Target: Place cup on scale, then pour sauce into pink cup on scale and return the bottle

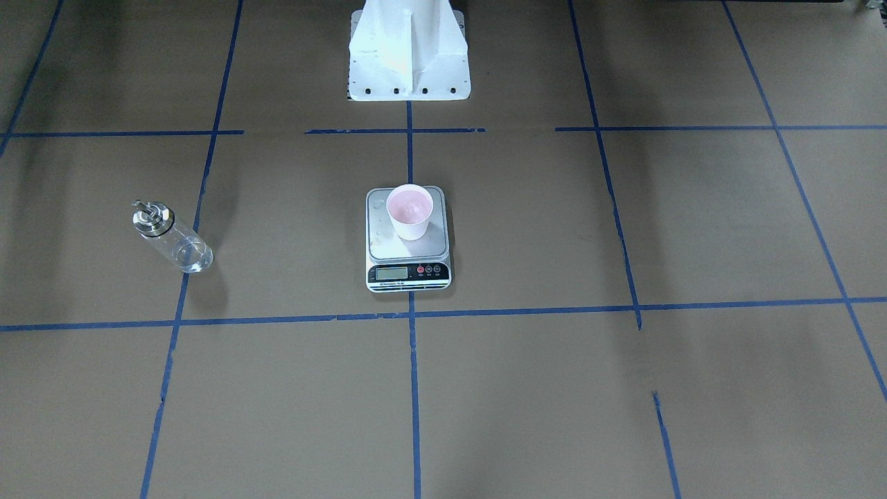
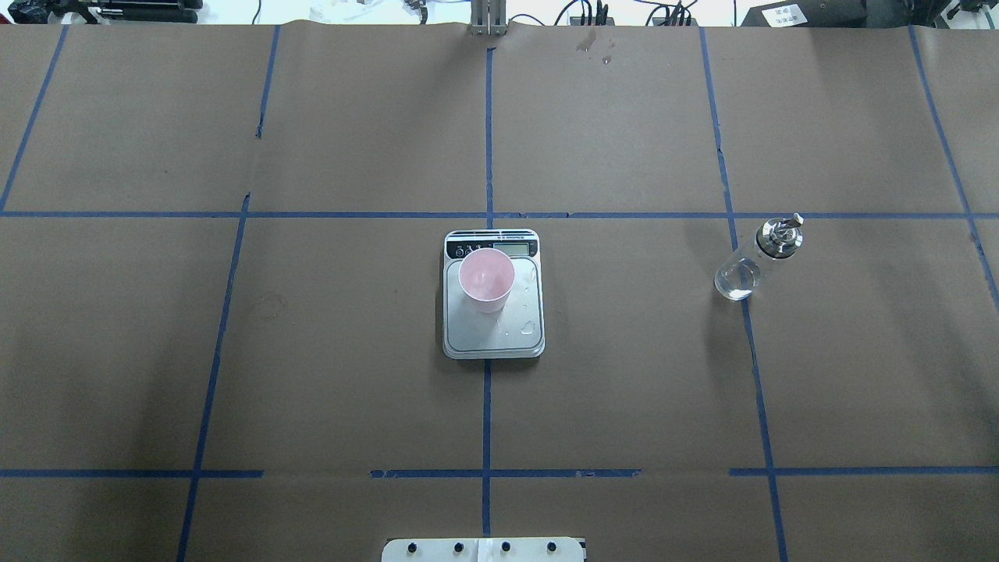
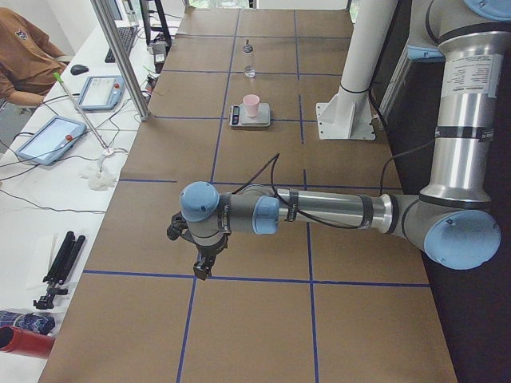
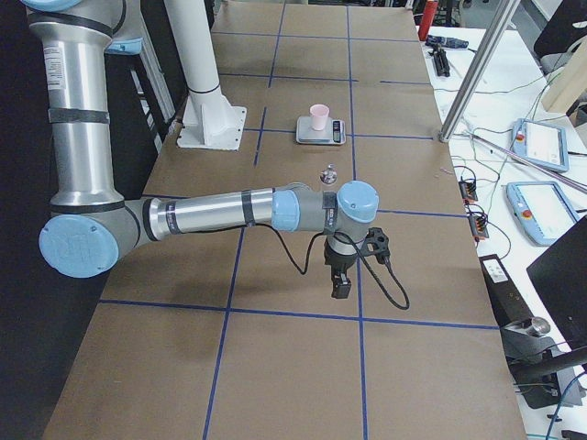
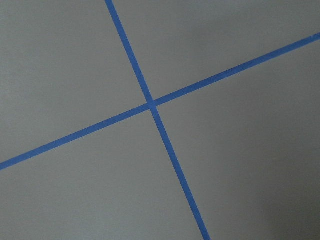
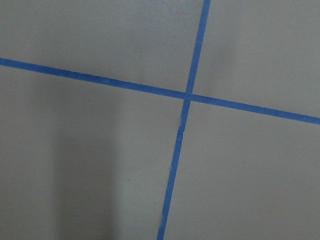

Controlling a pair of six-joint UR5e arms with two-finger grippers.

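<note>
The pale pink cup stands upright on the scale, toward its display end, at the table's middle; both also show in the front view, cup and scale. The clear bottle with its silver pourer cap stands upright on the table at the robot's right, also in the front view. The sauce is too faint to make out. My left gripper hangs over the table's left end, my right gripper over its right end, both far from the scale. Both are open.
Brown paper with blue tape lines covers the table. The white robot base stands behind the scale. Drops lie on the scale platform. A metal post, tablets and a seated person are beside the table.
</note>
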